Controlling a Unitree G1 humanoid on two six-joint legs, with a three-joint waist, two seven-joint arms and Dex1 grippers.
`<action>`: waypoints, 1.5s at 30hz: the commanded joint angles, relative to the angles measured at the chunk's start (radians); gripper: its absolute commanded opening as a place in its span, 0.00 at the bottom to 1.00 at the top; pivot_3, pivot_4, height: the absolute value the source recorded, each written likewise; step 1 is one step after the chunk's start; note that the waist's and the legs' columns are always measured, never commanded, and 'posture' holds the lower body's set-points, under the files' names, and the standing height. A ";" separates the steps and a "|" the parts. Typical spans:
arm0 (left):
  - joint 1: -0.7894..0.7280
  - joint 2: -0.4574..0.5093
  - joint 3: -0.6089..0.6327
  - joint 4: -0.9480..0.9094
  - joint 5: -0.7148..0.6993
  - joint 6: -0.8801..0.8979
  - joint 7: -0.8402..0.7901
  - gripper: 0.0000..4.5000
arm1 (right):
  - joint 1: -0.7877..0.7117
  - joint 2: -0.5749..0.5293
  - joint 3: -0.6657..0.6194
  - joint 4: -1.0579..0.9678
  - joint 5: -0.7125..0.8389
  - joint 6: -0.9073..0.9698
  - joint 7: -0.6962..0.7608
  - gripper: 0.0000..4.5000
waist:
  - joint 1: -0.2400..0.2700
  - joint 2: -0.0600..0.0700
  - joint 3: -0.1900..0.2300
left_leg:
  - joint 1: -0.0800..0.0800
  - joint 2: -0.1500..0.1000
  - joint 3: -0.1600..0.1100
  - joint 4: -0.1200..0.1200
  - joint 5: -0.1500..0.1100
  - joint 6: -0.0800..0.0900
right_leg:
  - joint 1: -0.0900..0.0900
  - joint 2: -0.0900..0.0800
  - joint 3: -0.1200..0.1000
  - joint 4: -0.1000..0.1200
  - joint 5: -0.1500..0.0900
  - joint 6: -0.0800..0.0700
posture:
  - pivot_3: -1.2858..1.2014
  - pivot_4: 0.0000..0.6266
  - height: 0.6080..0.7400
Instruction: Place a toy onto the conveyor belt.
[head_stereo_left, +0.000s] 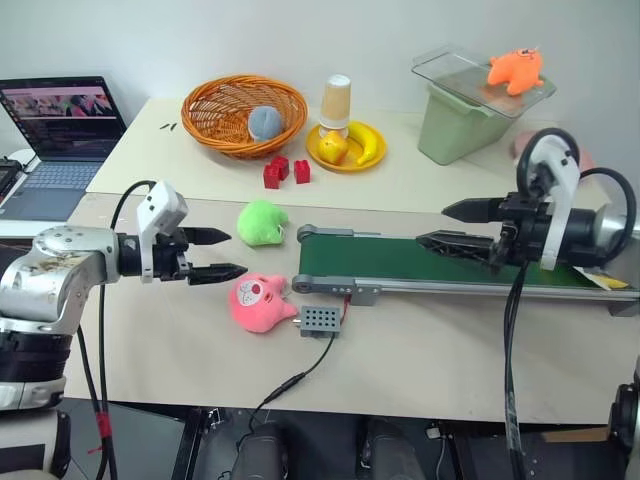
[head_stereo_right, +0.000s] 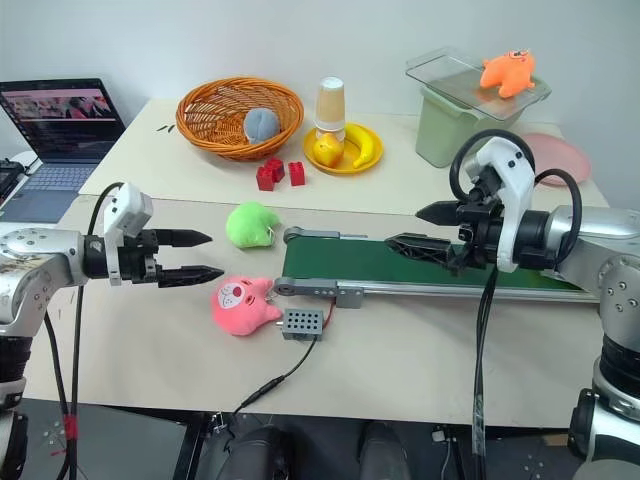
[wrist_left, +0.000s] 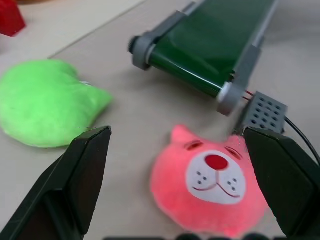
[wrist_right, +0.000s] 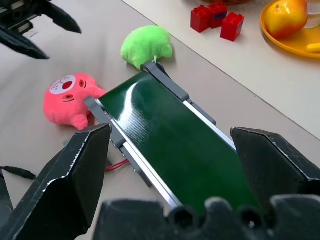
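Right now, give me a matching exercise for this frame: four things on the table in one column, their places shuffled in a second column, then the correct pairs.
Things:
1. pink plush toy
2. green plush toy
3. orange plush toy
4. grey ball

Places:
A. in the wicker basket
B. on the clear lid of the pale green bin
C. on the table beside the small grey perforated box
D. on the table off the far corner of the conveyor belt

Pairs: 1-C, 2-D, 3-B, 4-A
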 joint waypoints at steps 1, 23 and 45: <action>0.017 0.015 -0.051 -0.043 0.060 -0.099 -0.043 1.00 | 0.008 -0.011 -0.033 -0.025 0.020 -0.036 -0.017 0.99 | 0.002 0.000 0.000 | 0.000 0.000 0.000 0.000 0.000 0.001 | 0.000 0.000 0.000 0.000 0.000 0.000 | 0.52 0.24 1.00; -0.018 -0.103 -0.248 0.038 0.299 -0.358 -0.066 1.00 | 0.056 -0.088 -0.023 -0.126 0.213 0.000 0.007 0.99 | 0.007 0.000 0.000 | -0.001 0.000 0.000 0.001 -0.004 0.006 | 0.000 0.000 0.000 -0.001 0.000 0.000 | 0.52 0.24 1.00; -0.043 0.009 -0.174 0.052 0.300 -0.339 -0.128 0.23 | 0.101 -0.142 0.014 -0.103 0.231 -0.115 0.051 1.00 | 0.001 0.000 0.000 | 0.000 0.000 0.000 0.001 -0.004 0.006 | 0.001 0.000 0.000 -0.001 0.000 0.000 | 0.52 0.24 1.00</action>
